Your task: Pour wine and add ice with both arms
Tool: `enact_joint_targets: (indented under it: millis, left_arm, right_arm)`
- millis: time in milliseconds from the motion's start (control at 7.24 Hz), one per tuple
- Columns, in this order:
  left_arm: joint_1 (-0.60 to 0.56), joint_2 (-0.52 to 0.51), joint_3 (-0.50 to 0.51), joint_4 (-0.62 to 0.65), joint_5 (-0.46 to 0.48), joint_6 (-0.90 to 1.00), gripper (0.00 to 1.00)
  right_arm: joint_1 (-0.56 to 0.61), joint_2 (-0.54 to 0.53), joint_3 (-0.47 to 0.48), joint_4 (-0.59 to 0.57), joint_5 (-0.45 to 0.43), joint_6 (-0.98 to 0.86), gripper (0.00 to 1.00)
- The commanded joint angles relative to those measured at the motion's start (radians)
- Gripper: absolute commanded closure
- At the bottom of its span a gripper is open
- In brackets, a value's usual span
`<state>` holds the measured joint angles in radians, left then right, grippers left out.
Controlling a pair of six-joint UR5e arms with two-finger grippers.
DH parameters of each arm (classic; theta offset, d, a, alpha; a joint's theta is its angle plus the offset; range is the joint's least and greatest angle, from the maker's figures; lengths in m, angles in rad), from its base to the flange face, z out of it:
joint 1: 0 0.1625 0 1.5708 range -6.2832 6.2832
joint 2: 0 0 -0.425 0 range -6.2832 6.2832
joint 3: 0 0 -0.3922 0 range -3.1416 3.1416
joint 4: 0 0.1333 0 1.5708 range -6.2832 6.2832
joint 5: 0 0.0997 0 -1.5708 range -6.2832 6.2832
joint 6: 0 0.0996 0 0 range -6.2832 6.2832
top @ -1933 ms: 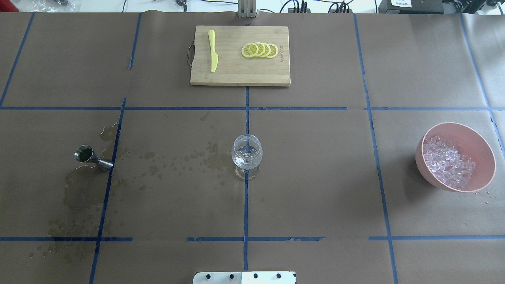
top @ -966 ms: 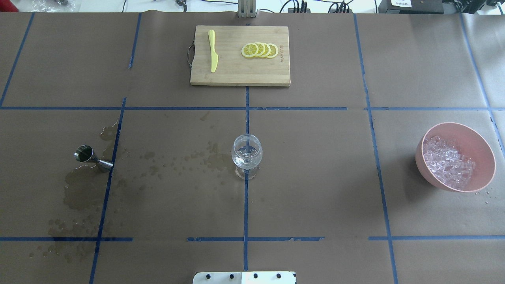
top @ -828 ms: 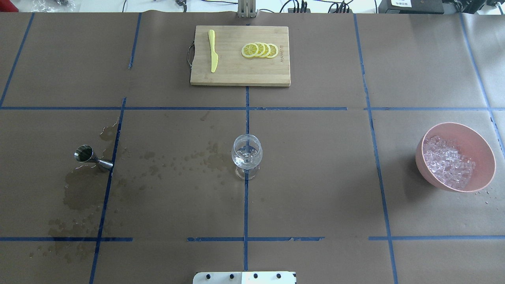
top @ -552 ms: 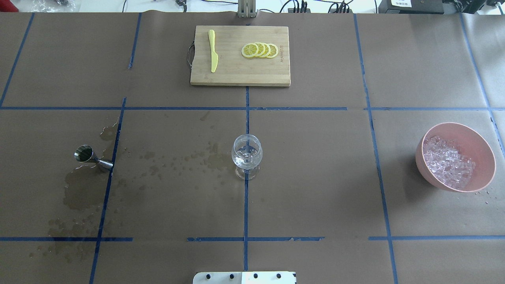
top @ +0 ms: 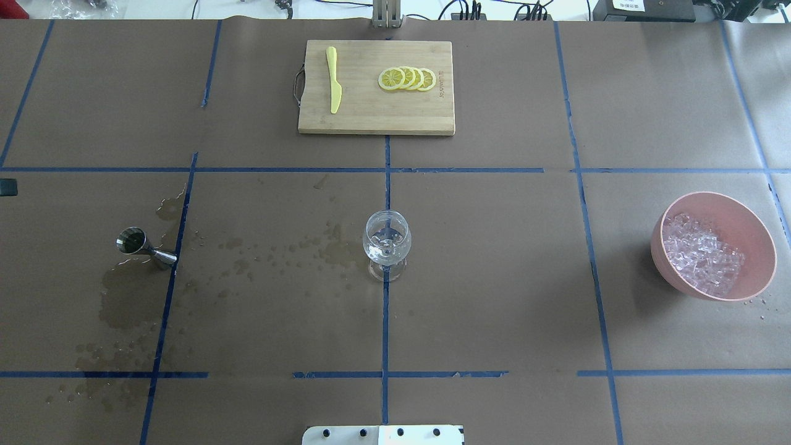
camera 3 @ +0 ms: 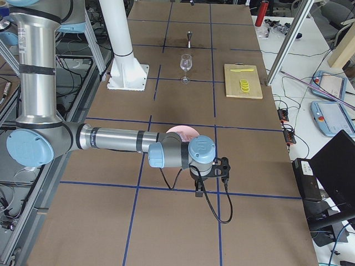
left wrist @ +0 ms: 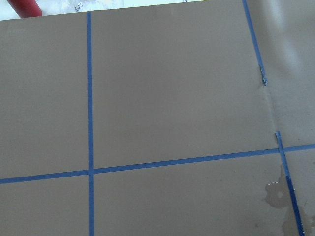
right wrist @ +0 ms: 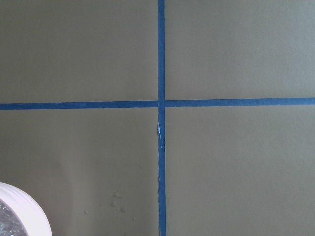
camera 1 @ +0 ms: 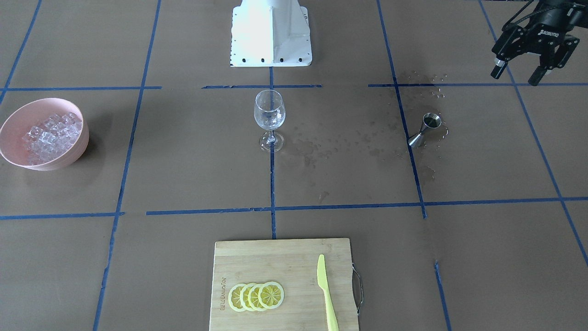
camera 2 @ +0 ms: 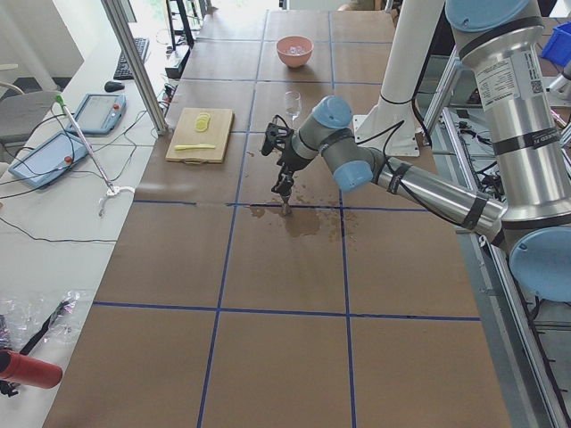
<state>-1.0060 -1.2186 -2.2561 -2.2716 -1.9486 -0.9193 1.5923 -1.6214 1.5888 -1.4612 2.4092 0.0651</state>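
Two jobs are not yet done, by my reading, and the pour comes first. At far left the left gripper (camera 1: 515,77) hangs in the air with its fingers spread wide, holding and touching nothing. It sits outboard of the jigger (top: 146,246) and well apart from it.

The jigger stands upright on a stained patch of the paper (top: 247,309), the wine (camera 1: 432,121) a dark pool in its upper cone. To do this step well, I would bring the open fingers down level with the narrow waist, one on each side. They should close there and not on the flared cone, where they could slide. The paper around it looks wet, so a nudge before closing might skate the jigger or tip it.

Once gripped, it wants to travel level, then tilt slowly over the rim of the glass (top: 387,241), which stands upright in the middle and looks empty.

At right the ice (top: 701,253) lies heaped in the bowl (top: 751,216), untouched as far as I can judge. The right gripper (camera 3: 209,180) hovers outboard of the bowl, outside the overhead view. Its fingers are wide apart.
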Motion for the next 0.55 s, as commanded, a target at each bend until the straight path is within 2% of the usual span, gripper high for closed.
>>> enact_joint_targets:
  millis: [0, 138, 276, 414]
  left_arm:
    - [0.136, 0.045, -0.014, -0.082, 0.166, -0.024, 0.00]
    - [0.209, 0.045, -0.026, -0.083, 0.236, -0.033, 0.00]
    - [0.287, 0.045, -0.028, -0.083, 0.307, -0.144, 0.00]
    - [0.419, 0.051, -0.027, -0.082, 0.444, -0.291, 0.00]
  right_arm:
    - [0.000, 0.001, 0.000, 0.004, 0.002, -0.001, 0.00]
    - [0.000, 0.001, 0.000, 0.005, 0.002, -0.001, 0.00]
    - [0.000, 0.003, 0.002, 0.005, 0.002, -0.001, 0.00]
    - [0.000, 0.003, 0.003, 0.005, 0.002, -0.001, 0.00]
